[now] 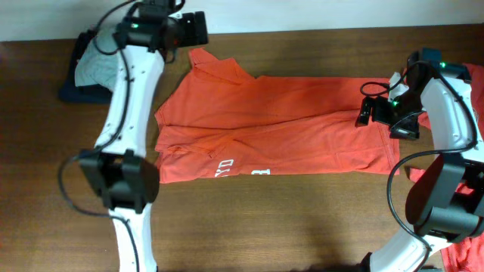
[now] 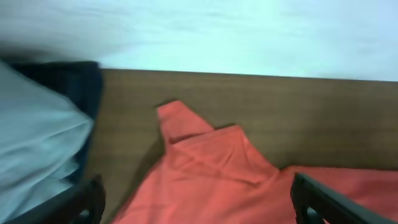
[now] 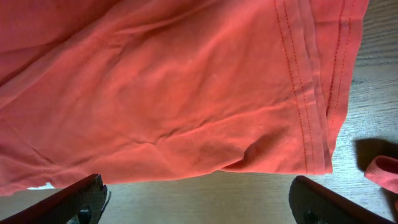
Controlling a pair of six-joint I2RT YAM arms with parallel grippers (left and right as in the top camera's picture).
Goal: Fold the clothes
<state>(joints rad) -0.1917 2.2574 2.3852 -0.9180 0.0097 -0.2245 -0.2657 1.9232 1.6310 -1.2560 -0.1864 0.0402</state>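
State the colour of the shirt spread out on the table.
The shirt is orange-red with white print; clearest in the overhead view.

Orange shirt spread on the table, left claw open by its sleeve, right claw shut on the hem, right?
Not quite: the right wrist view shows the right claw open, fingers wide apart above the hem, gripping nothing. The rest holds: orange shirt spread on the table, left claw open by its sleeve.
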